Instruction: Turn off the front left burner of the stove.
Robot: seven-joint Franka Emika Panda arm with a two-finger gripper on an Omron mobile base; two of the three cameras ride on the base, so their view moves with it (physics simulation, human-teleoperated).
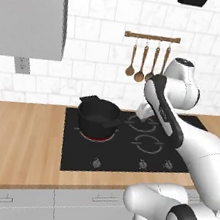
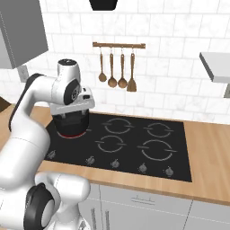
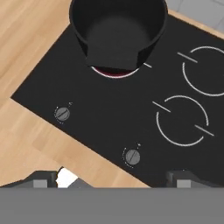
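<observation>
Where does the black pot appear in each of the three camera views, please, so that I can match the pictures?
Left base view: the black pot sits left of centre, on the stove's left part.
Right base view: at centre left, mostly hidden behind the robot's hand, its lower wall showing.
Hand view: at top centre.
Shared landmark: the red glow of the front left burner under the pot.

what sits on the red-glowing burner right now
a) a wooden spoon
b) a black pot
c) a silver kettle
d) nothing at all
b: the black pot stands on the front left burner of the stove, red glow showing under its base in the left base view and the hand view.
</observation>
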